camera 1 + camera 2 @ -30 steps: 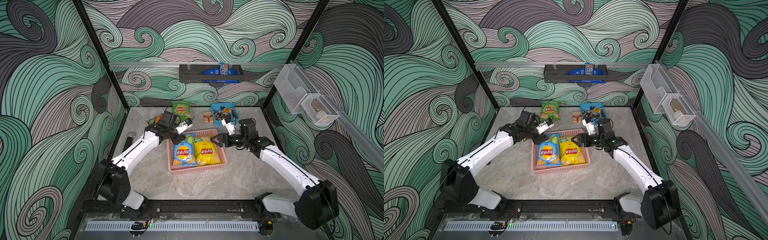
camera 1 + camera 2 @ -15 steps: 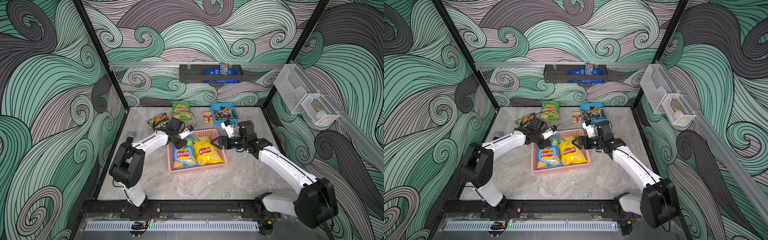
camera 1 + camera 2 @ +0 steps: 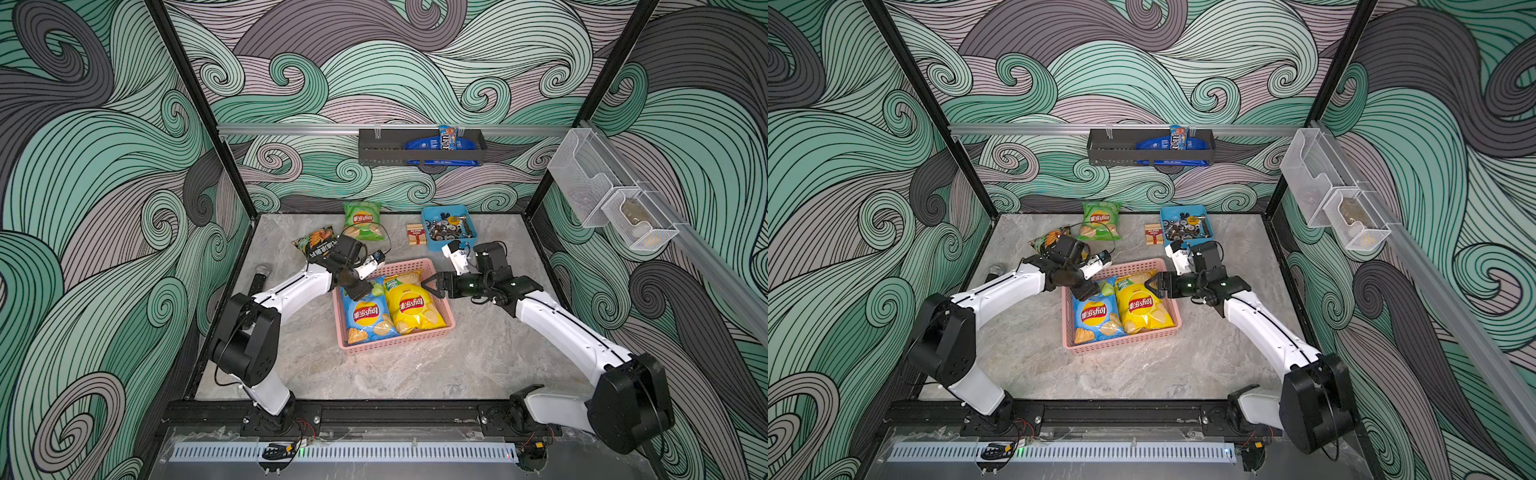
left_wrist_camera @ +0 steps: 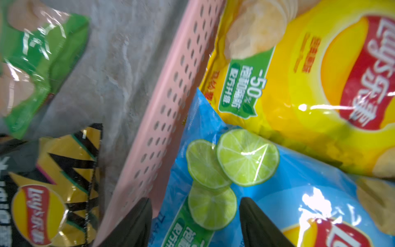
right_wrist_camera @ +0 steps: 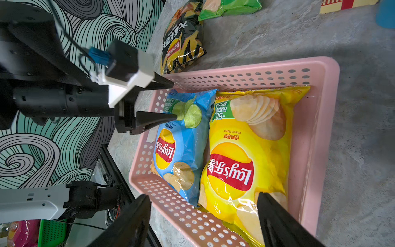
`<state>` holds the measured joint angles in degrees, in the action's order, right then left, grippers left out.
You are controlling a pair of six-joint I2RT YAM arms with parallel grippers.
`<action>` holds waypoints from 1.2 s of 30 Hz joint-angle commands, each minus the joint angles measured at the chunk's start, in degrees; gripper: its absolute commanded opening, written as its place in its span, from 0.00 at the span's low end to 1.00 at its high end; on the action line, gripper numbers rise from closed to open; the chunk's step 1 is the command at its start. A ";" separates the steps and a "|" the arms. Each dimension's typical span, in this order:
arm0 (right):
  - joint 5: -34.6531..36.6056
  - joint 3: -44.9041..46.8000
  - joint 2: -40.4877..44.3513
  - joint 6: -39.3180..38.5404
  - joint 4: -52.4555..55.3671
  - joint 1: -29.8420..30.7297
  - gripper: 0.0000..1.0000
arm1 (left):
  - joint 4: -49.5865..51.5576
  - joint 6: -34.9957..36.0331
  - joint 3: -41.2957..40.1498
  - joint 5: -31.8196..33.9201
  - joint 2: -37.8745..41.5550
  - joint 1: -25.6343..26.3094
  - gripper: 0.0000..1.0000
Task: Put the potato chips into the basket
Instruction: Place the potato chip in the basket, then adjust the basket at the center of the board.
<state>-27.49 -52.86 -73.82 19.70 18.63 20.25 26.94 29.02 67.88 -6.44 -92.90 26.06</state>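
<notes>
Fingers on the left gripper are spread above the blue bag in the basket. And the right gripper is open too, empty

A small red-and-cream box lies just beside a blue tub of metal parts.

— What's everything resting on?
— A grey marbled tabletop, with 6 things directly on it.
— Which ones?
— A microphone at the left, and the pink basket mid-table. Behind it are a green bag, a black bag lying flat, and a red-and-cream box just beside a blue tub.
</notes>
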 commanded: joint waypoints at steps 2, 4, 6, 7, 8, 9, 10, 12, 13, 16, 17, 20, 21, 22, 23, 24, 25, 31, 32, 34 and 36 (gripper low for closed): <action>1.74 -1.47 0.94 0.37 -0.27 0.75 0.80 | 0.40 -3.62 5.70 0.51 8.30 0.11 0.97; 2.70 -2.04 0.93 0.66 -0.34 1.90 0.79 | -1.13 -5.52 5.06 1.46 12.66 -0.20 0.99; 4.62 -2.84 0.49 0.68 -0.30 3.60 0.78 | -2.85 -7.17 2.56 2.87 17.77 -1.03 0.99; 5.99 -3.43 -0.08 0.58 -0.28 4.59 0.78 | -4.84 -8.29 1.41 3.32 19.97 -1.80 0.99; 7.09 -4.23 -0.94 0.48 -0.28 5.56 0.78 | -5.35 -9.23 -0.46 2.78 22.03 -3.17 0.99; 7.75 -5.10 -2.00 0.36 -0.27 6.47 0.77 | -5.10 -9.47 -2.24 -0.41 24.20 -5.33 0.99; 8.43 -6.05 -3.22 0.15 -0.34 7.32 0.76 | -4.58 -8.98 -3.92 -4.91 25.93 -7.97 0.99; 9.29 -8.30 -6.02 -0.56 -0.27 9.06 0.76 | -3.24 -11.12 -6.62 -8.18 28.07 -12.90 0.98; 9.94 -9.25 -7.33 -0.84 -0.14 9.47 0.76 | -2.99 -12.20 -8.16 -8.86 28.95 -15.21 0.98; 16.01 -10.44 -9.85 0.11 -0.17 8.26 0.72 | -3.65 -13.74 -14.15 -8.95 30.97 -21.76 0.97; 17.17 -10.19 -10.26 0.35 -0.20 7.12 0.71 | -3.92 -14.07 -16.06 -8.70 31.42 -22.82 0.97; 17.96 -7.78 -10.49 0.35 -0.22 2.62 0.71 | -3.70 -14.79 -19.83 -7.83 31.73 -23.60 0.98; 18.17 -6.46 -10.30 0.07 -0.26 1.02 0.71 | -3.85 -14.70 -21.00 -8.04 31.61 -23.63 0.99; 18.68 -5.20 -10.21 -0.21 -0.26 -0.23 0.71 | -4.11 -14.81 -21.83 -8.06 31.50 -23.61 0.98; 19.04 -3.99 -10.14 -0.68 -0.20 -1.17 0.71 | -4.49 -15.77 -22.45 -7.88 31.49 -23.61 0.99; 19.38 -2.98 -10.12 -0.96 -0.33 -1.67 0.71 | -5.16 -17.02 -23.13 -7.59 31.72 -23.65 0.99; 19.82 -2.20 -10.18 -1.18 -0.32 -1.86 0.70 | -5.97 -17.81 -24.11 -7.78 32.22 -23.80 0.99; 21.53 -0.77 -12.05 -1.37 -1.70 -1.88 0.65 | -12.61 -18.75 -30.56 -6.95 37.05 -24.39 0.99; 21.86 -1.08 -12.78 -1.48 -1.92 -1.88 0.64 | -12.77 -18.95 -30.63 -7.55 37.15 -24.47 0.99; 22.22 -2.07 -14.74 -1.53 -2.26 -1.86 0.62 | -12.77 -19.58 -30.63 -8.91 36.60 -24.49 0.99; 22.78 -2.98 -16.82 -1.14 -2.82 -1.91 0.57 | -13.33 -20.95 -30.62 -8.62 35.56 -24.49 0.99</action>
<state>-6.46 -54.33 -88.38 18.63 17.47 18.31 16.58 10.55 36.99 -13.76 -56.88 1.93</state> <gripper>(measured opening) 0.583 0.987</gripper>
